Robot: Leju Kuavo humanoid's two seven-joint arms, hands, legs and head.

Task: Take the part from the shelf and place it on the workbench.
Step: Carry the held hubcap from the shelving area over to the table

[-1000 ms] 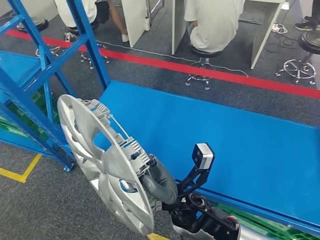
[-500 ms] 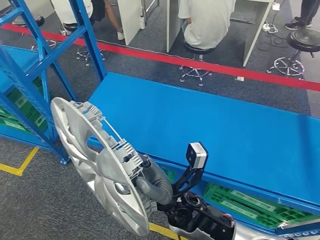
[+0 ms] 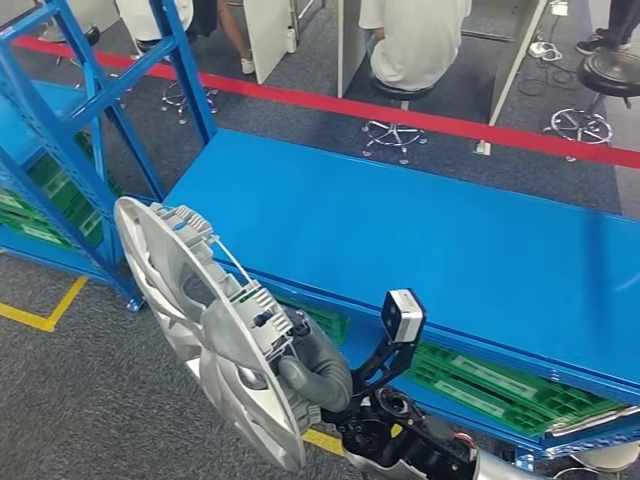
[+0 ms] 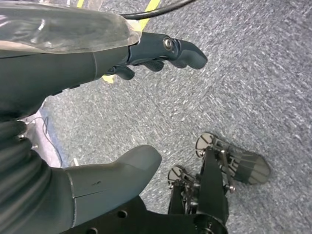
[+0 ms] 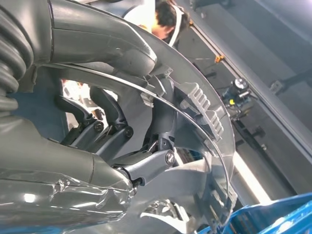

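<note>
The part, a silver wheel cover (image 3: 207,330), is gripped by the right hand (image 3: 313,370) at its rim, the thick thumb laid over the ribbed inner side and the darker fingers (image 5: 110,126) hooked through its openings, as the right wrist view shows. It is held tilted on edge, off the near left corner of the blue table (image 3: 423,240) and lower than the table top, above the grey carpet (image 3: 83,400). The blue shelf frame (image 3: 83,130) stands just beside the table's left end, behind the cover.

The left hand (image 4: 121,112) is seen in its wrist view hanging over the carpet, fingers apart and holding nothing.

The step in hand is judged to be the carry to the table, with the setting-down not yet done. For it to be done well, the cover should be lifted above the table's front edge before it is moved inward, since the lower rim could otherwise catch that edge. It should be turned from its tilt toward flat, brought well inside the edge, and lowered until it rests on the table before the fingers are drawn out of the openings. The far rim should be kept away from the shelf frame's slanted braces throughout.
</note>
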